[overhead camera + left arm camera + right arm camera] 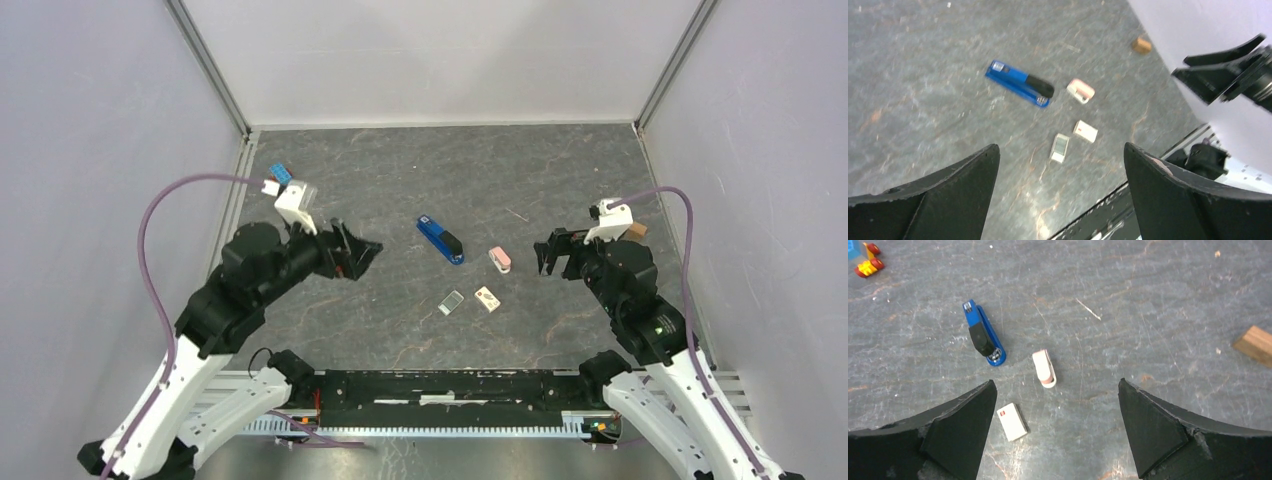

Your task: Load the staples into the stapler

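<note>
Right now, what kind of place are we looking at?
Probably an enclosed lab robot cell: white panel walls on aluminium posts, a dark slate-patterned tabletop, and a left arm and right arm bolted at its near edge.

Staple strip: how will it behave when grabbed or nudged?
The staples lie flat on the table, so there is probably little edge to grip; sliding first may help. Tiny and thin, they are likely very light and would skid at a nudge. The strip looks stiff, but might snap under a hard squeeze.
</note>
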Robot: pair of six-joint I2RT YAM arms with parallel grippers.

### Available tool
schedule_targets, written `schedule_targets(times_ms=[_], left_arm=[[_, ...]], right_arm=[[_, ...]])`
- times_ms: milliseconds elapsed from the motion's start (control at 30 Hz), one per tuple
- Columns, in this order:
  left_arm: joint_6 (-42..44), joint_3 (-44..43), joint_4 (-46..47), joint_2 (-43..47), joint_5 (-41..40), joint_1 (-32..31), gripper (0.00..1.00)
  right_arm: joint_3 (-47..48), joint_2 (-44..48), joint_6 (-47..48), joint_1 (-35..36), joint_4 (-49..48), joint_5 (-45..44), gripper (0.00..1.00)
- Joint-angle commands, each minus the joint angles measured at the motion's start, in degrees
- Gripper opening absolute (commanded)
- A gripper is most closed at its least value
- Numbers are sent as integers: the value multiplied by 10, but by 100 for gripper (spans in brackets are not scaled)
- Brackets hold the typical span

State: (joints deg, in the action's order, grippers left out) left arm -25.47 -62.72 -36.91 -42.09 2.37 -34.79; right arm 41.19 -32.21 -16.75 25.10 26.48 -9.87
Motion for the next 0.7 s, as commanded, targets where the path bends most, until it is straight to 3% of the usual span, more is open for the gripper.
schedule_targets(times_ms=[0,200,667], left_arm=[[-19,88,-21,74,-38,0,100],[-46,146,-7,136,-53,0,100],[-51,166,-16,132,-63,0,100]], right_arm=[[-29,25,-37,-1,25,-9,98],[-51,45,-52,-1,12,2,98],[-51,49,-45,-1,17,-9,98]])
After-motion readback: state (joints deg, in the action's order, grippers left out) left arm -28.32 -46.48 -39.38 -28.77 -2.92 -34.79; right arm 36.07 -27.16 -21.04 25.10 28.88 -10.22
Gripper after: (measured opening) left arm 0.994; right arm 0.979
